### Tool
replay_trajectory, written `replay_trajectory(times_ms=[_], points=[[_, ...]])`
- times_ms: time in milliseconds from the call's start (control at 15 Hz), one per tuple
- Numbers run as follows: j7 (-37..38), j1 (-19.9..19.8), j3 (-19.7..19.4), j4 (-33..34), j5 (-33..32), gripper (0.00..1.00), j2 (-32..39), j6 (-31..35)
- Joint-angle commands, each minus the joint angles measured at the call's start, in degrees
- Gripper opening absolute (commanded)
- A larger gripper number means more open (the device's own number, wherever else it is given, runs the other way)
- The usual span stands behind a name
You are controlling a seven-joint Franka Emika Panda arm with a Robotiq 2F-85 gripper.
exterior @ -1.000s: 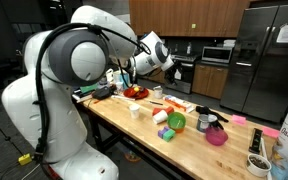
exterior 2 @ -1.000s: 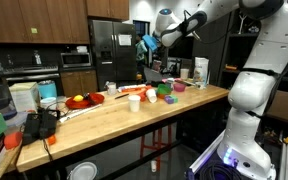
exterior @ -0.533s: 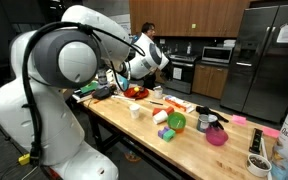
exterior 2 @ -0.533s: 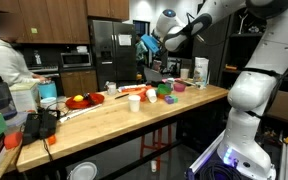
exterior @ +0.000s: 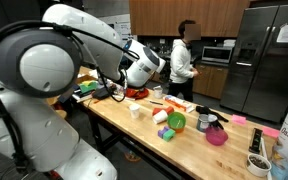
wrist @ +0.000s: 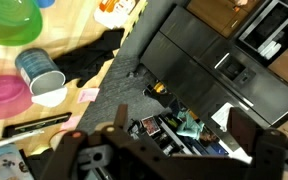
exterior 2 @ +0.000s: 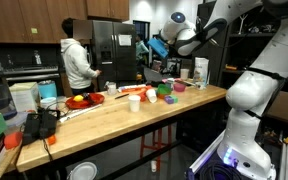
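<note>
My gripper (wrist: 162,152) hangs open high above the wooden table (exterior: 199,148), with nothing between its dark fingers (wrist: 252,150). In both exterior views it sits at the end of the raised white arm, gripper (exterior: 154,67) and gripper (exterior 2: 156,47), well clear of everything on the table. Below it the wrist view shows a green bowl (wrist: 9,20), a pink bowl (wrist: 4,96) and a grey can (wrist: 42,77) lying near the table's edge. Beyond that edge are the floor and dark cabinets.
The table carries a red plate (exterior: 134,92), a white cup (exterior: 136,110), a green bowl (exterior: 177,122) and a pink bowl (exterior: 216,135). A person (exterior: 183,66) stands at the kitchen counter behind. Steel fridges (exterior: 259,60) stand at the back.
The arm has swung and turned at the wrist, with the gripper staying open and empty. A person has walked across the kitchen behind the table.
</note>
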Motion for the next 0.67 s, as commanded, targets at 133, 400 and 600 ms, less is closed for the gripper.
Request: replay_trajectory(times_ms=[133,400,600], points=[[14.23,-6.78,2.06,-8.81,-10.43,1.0,-9.63,0.5],[4.5,-4.16,1.29,-5.69,-6.9,1.0,-6.69,-2.02],[2.27,-4.51,-0.27,-2.82,-9.98,1.0,-3.56,4.22]])
